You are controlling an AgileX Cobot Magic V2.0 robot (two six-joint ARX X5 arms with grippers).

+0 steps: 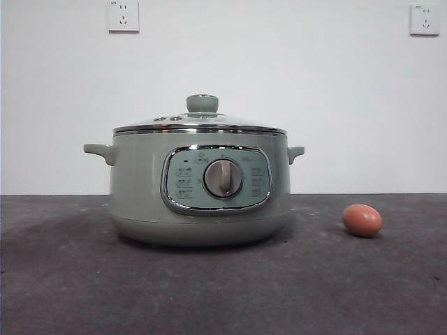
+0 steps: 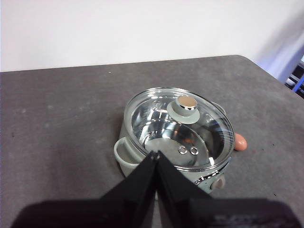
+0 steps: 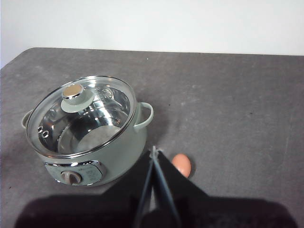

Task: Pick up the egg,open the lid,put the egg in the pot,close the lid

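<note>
Egg [image 1: 362,220] lies on bench [image 1: 63,279] just beside pot [image 1: 199,188], lid [image 1: 200,123] on; right tool [image 3: 154,153], pressed together like left tool [image 2: 156,154], should spread, then pinch egg gently at its middle.

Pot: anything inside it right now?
Through the glass lid, both wrist views show only the bare shiny steel inside of the pot. The egg lies outside on the table. The floor under the knob is hidden.
</note>
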